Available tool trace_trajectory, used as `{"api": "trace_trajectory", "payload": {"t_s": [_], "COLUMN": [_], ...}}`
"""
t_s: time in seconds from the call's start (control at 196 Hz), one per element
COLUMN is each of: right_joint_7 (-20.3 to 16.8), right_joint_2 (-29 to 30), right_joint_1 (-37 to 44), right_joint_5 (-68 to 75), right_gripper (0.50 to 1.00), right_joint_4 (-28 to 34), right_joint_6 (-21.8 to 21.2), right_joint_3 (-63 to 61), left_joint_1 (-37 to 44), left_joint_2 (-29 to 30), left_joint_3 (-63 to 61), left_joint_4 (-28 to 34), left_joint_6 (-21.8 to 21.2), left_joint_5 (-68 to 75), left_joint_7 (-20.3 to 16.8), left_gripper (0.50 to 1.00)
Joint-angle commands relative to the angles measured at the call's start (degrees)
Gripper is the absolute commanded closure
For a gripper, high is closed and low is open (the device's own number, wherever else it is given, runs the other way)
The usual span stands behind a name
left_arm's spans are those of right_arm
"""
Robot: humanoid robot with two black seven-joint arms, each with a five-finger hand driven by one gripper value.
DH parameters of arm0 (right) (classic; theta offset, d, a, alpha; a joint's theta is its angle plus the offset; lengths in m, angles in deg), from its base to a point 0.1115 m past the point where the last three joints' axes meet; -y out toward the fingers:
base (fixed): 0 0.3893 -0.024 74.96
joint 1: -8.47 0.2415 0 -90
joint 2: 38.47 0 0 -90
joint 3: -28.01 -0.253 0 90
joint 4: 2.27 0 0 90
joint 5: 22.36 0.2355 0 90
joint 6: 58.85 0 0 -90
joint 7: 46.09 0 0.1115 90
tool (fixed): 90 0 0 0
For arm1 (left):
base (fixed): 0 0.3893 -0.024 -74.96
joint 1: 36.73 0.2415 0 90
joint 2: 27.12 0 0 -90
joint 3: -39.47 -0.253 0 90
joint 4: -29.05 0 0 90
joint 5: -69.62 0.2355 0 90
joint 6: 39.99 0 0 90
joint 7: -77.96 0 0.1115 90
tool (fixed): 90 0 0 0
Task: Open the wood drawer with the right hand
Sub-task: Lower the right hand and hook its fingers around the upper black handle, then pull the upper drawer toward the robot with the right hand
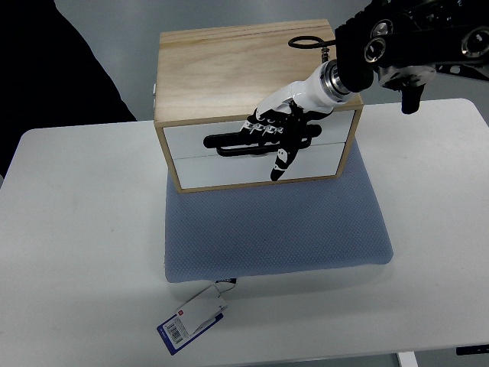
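Observation:
A light wooden drawer box (229, 69) stands on a blue mat (275, 229) at the back of the white table (76, 252). It has two white drawer fronts, upper (191, 136) and lower (229, 170), both flush with the box. A black handle (225, 143) runs along the upper one, just above the seam between them. My right hand (269, 136), white and black, reaches down from the upper right over the box's top edge. Its fingers curl onto the handle's right part, and one finger (280, 164) points down over the lower front. My left arm is out of view.
A blue and white label tag (191, 321) hangs off the mat's front edge. A black cable loop on my right arm shows above the box top. A large dark shape (53, 69) fills the upper left, beyond the table's back edge.

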Motion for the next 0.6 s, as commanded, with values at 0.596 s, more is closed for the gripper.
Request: {"api": "trace_trajectory", "payload": {"t_s": [0.596], "right_joint_7": [-0.2], "right_joint_2": [-1.0], "right_joint_1": [0.7], "right_joint_5": [-0.2], "right_gripper": [0.572], "right_joint_4": [0.9], "right_joint_6": [-5.9], "right_joint_3": [0.0], "left_joint_1": [0.0], "left_joint_2": [0.0], "left_joint_3": [0.0], "left_joint_4": [0.0], "left_joint_6": [0.0], "left_joint_5": [0.0], "left_joint_7": [0.1], "left_gripper": [0.5]}}
